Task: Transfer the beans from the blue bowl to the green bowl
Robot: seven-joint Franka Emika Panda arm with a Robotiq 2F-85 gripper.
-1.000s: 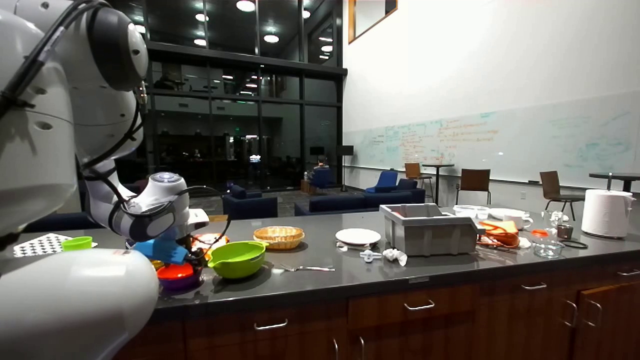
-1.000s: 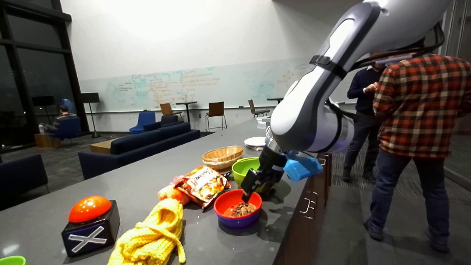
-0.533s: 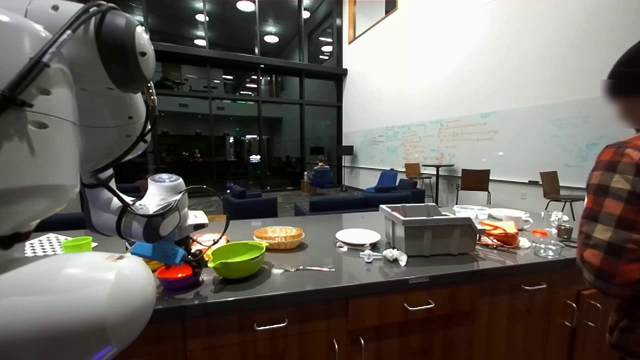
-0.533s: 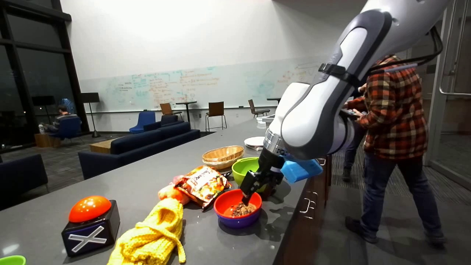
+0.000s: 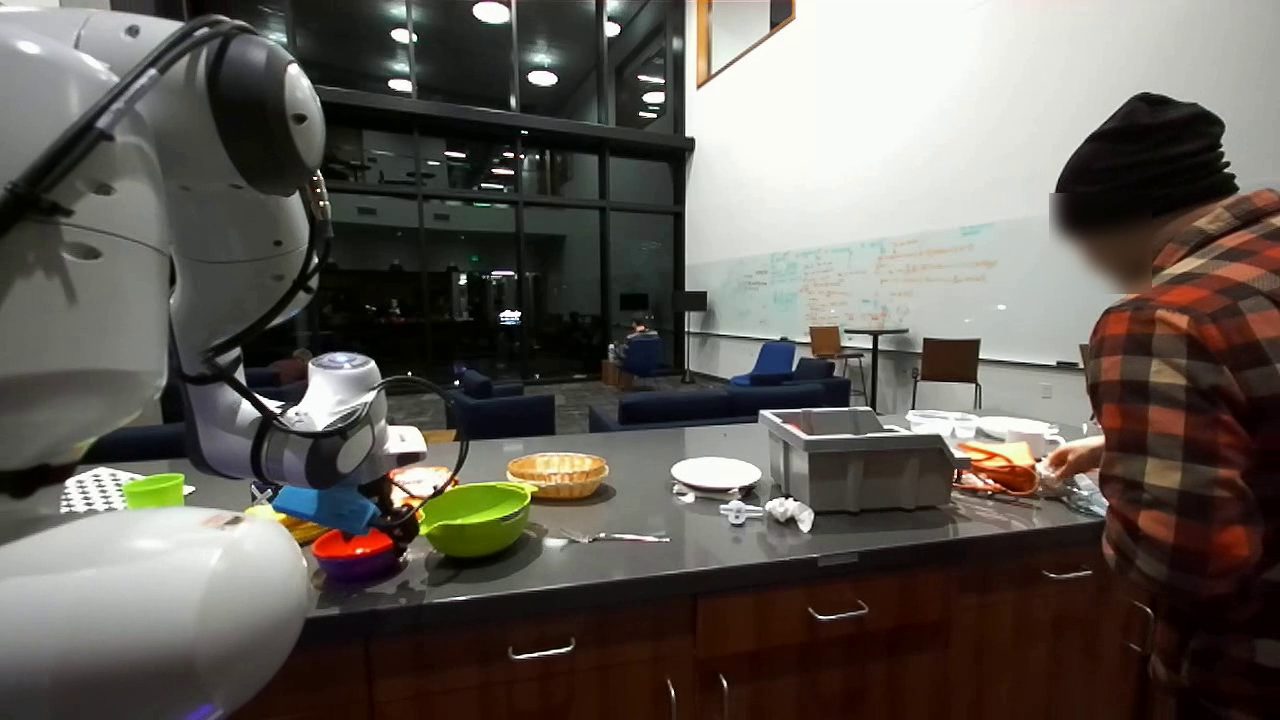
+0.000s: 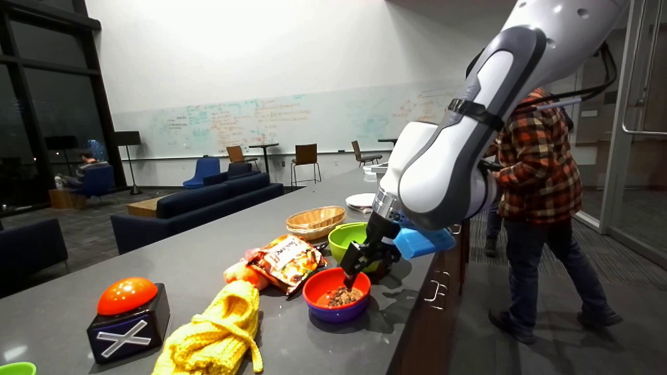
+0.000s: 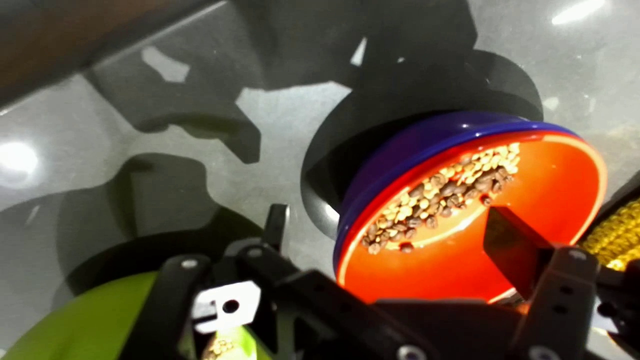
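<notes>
The gripper (image 7: 385, 215) has its fingers spread wide astride the rim of the blue bowl (image 7: 425, 135), one over the red inside, gripping nothing. Since a second ago the arm (image 6: 440, 179) has shifted slightly and a person in plaid (image 5: 1190, 400) has come up to the counter (image 5: 620, 560). The beans (image 7: 445, 194), dark brown among pale grains, lie in the bowl; the arm slants downward.

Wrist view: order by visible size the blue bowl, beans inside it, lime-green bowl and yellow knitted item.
1. Blue bowl
2. Beans and lime-green bowl: too close to rank, as the bowl is cropped and partly covered
3. Yellow knitted item, cropped
</notes>
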